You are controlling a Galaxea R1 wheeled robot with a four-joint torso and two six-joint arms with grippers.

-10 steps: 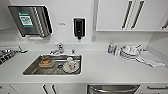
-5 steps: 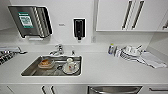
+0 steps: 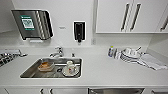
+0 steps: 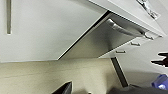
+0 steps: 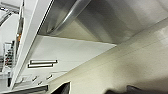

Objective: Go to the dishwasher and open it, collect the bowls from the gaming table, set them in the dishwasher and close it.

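White kitchenette: white desk (image 3: 105, 70) under wall cabinets (image 3: 130, 16), with a steel sink (image 3: 30, 72) set into it. Towel dispenser (image 3: 31, 23) and dark soap dispenser (image 3: 79, 30) fixed to the wall within reach of the faucet (image 3: 57, 52), presumably for hand washing. Noted in the sink a cup on a saucer (image 3: 69, 68) and an orange-brown item in a container (image 3: 45, 66), apparently left for washing. Stacked plates (image 3: 130, 55) beside a folded cloth (image 3: 152, 61) on the desk, likely set out to dry.

Dishwasher (image 3: 116, 90) located under the desk edge, just off the sink's corner, among white cabinet fronts (image 4: 37, 30). Brushed steel front facing out toward the robot; long axis of the bar handle (image 4: 122, 28) running horizontally along the top of the door. Door judged shut, flush with the neighbouring fronts; opening step not yet done. Handle (image 5: 71, 15) also seen close from the right wrist camera, above a pale floor (image 5: 130, 65).

State of both end effectors: cannot tell, fingers not made out. No bowls or gaming table noted here.
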